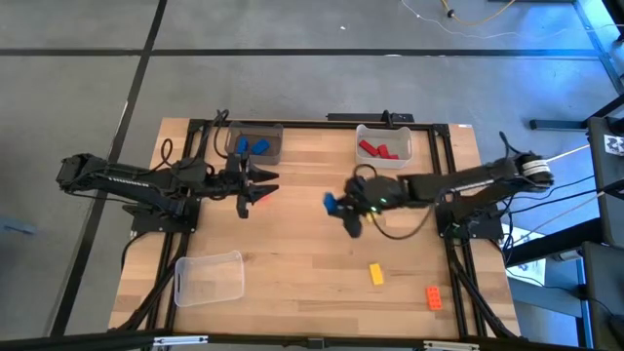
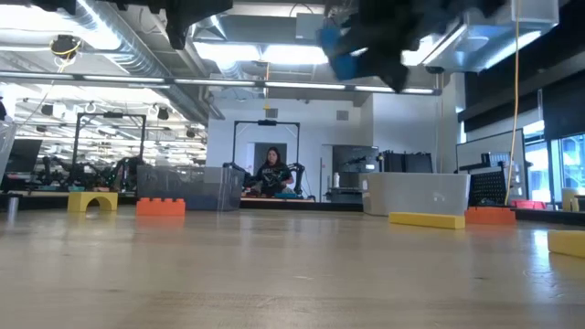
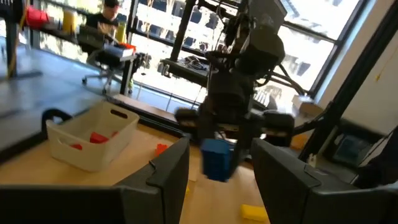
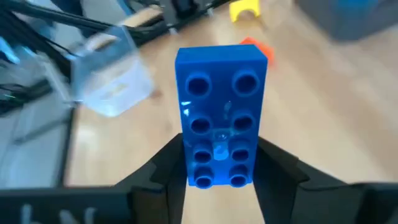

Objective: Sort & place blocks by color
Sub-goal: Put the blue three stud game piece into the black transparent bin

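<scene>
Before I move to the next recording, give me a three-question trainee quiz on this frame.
1. True or false: the right claw holds a blue block.
2. Which bin holds red blocks? A) far-left bin B) far-right bin C) near-left bin
3. Fill in: the two loose blocks at the table's near right are yellow and ____.

Key: 1 true. 2 B. 3 orange.
</scene>
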